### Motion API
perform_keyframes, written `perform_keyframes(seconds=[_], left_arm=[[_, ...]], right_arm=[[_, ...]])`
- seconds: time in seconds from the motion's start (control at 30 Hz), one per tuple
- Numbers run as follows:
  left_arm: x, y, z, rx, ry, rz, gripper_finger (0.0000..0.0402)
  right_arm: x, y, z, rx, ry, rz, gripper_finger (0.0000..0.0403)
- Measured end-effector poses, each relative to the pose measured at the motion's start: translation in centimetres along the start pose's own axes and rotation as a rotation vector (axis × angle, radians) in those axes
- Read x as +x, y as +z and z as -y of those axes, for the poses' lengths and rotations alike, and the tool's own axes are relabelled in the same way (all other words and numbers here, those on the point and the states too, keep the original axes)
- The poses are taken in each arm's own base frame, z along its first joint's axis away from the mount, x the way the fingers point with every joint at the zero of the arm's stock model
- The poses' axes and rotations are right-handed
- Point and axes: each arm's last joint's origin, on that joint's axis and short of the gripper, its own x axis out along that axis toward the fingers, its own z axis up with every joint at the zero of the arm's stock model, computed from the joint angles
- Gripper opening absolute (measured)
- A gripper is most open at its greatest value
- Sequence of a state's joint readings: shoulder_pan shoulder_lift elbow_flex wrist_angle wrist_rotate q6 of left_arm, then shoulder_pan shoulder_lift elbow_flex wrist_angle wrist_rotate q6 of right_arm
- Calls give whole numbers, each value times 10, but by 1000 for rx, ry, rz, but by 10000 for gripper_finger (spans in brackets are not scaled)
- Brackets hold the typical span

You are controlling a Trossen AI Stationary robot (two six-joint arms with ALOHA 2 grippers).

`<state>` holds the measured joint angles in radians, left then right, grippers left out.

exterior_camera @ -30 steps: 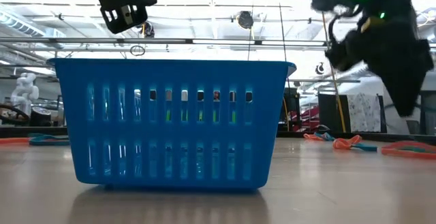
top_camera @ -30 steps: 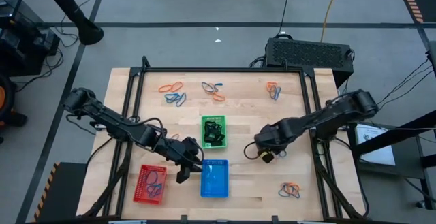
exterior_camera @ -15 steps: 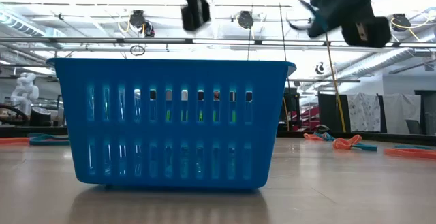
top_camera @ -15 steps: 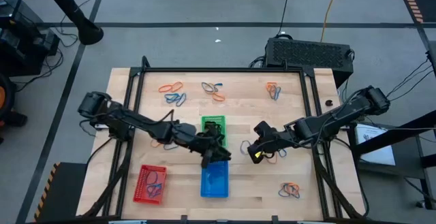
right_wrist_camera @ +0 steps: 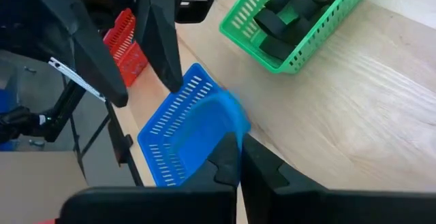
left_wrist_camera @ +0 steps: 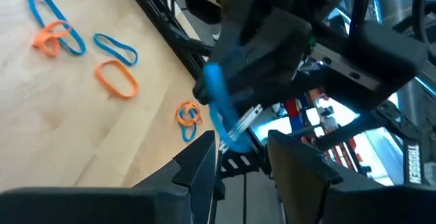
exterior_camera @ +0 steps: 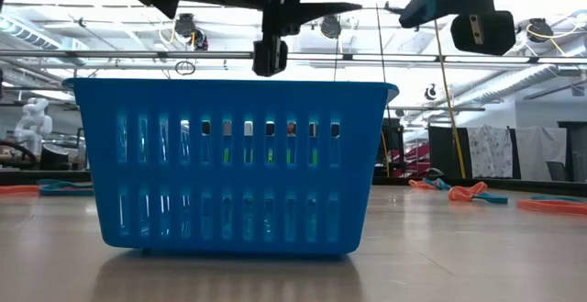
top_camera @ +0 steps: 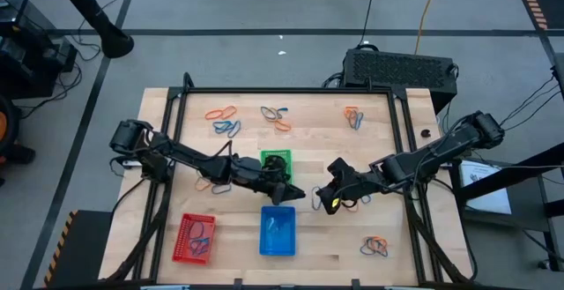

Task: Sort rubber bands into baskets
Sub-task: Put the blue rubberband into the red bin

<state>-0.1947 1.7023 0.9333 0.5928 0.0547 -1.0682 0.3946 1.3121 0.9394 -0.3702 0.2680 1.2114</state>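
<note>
My right gripper (top_camera: 324, 200) hangs over the table's middle, shut on a blue rubber band (left_wrist_camera: 215, 105). My left gripper (top_camera: 300, 193) faces it from the left, open, its fingers (left_wrist_camera: 199, 169) still short of the band's free end. The green basket (top_camera: 276, 168) holds black bands, the blue basket (top_camera: 278, 231) blue ones, and the red basket (top_camera: 196, 238) a few bands. Loose orange and blue bands (top_camera: 227, 122) lie along the far side. My right gripper pinches the blue rubber band (right_wrist_camera: 230, 118) between its two shut fingertips, and the loop sticks out beyond them. The fingers slant down toward the table's left. The band is lifted clear of the table, over the space beside the blue basket's far right corner.
More loose bands lie at the far middle (top_camera: 276, 116), the far right (top_camera: 353, 116), the near right (top_camera: 374, 247) and under the left arm (top_camera: 211, 184). A black box (top_camera: 401, 68) stands beyond the far edge. Bare wood shows at the near right.
My left gripper has swung from between the red and blue baskets toward the table's right, rolling as it went, and now faces the right gripper. My right gripper has risen and tipped up, keeping the blue band. Neither has opened or shut.
</note>
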Motion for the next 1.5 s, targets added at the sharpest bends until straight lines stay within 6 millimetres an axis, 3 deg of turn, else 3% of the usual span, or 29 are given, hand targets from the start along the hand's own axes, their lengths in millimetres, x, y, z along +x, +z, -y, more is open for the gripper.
perform_keyframes(seconds=[0.27,0.77,1.17,1.5], left_arm=[[3,-2,-2,-78,8,30,141],[29,-1,3,-76,-37,-10,141],[32,-3,-1,-77,-22,-24,141],[32,-4,0,-73,-10,-2,81]], right_arm=[[0,0,0,0,-5,13,0],[0,1,1,-14,-10,19,0],[0,1,0,-22,-8,19,0],[0,1,0,-48,-8,19,0]])
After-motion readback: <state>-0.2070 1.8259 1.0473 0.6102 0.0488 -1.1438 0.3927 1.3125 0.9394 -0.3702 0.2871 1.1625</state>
